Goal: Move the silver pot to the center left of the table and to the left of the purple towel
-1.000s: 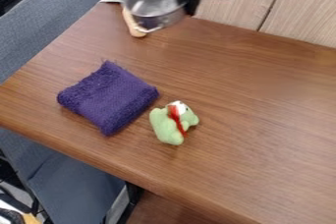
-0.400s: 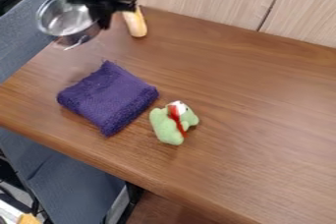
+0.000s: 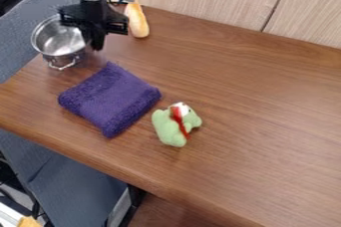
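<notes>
Carry and placement in hand: bring the silver pot [image 3: 59, 42] down to the left of the purple towel [image 3: 110, 100].

You have the pincer [image 3: 91, 43] clamped, by the look of it, on the pot's side nearest the bread roll [image 3: 137, 20]. The pot is roughly upright at the upper left edge of the counter [image 3: 246, 96], up and left of the towel; you cannot tell whether its base touches down. Your next move should ease it toward the near side, alongside the towel's left corner, then lower it level and let go only once it sits flat. Judge the edge carefully: the strip there looks narrow, so too far left could tip the pot off, too far right could catch the towel.
</notes>
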`<state>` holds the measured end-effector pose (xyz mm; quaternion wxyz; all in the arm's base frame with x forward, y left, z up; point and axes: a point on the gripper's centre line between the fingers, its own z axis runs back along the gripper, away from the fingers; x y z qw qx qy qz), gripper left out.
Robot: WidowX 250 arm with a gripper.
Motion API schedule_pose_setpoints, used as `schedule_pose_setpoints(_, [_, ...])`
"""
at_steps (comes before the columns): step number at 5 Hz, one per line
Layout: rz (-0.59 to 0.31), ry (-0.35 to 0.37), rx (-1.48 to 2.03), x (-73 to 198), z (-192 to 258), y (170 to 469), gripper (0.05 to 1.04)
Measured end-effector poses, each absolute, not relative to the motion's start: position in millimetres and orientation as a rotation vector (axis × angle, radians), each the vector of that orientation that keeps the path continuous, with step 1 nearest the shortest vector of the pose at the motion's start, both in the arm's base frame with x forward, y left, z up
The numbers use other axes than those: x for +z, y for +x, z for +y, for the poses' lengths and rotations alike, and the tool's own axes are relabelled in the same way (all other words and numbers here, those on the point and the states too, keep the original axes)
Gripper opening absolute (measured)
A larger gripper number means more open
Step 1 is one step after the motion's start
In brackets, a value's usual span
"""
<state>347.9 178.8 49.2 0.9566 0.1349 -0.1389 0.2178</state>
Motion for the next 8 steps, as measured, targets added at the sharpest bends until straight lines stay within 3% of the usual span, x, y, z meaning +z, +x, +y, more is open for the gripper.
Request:
schedule_pose_setpoints(2, [-0.241,0.271,0.407,37,177,347,0.111])
schedule_pose_setpoints(3, [-0.197,0.268,0.408,35,174,350,0.294])
schedule_pose_setpoints(5, [-0.232,0.242,0.421,45,164,358,0.891])
schedule_pose_setpoints(6, [-0.283,0.251,0.391,69,155,364,1.008])
schedule_pose_setpoints(8, [-0.419,0.295,0.388,128,154,361,1.001])
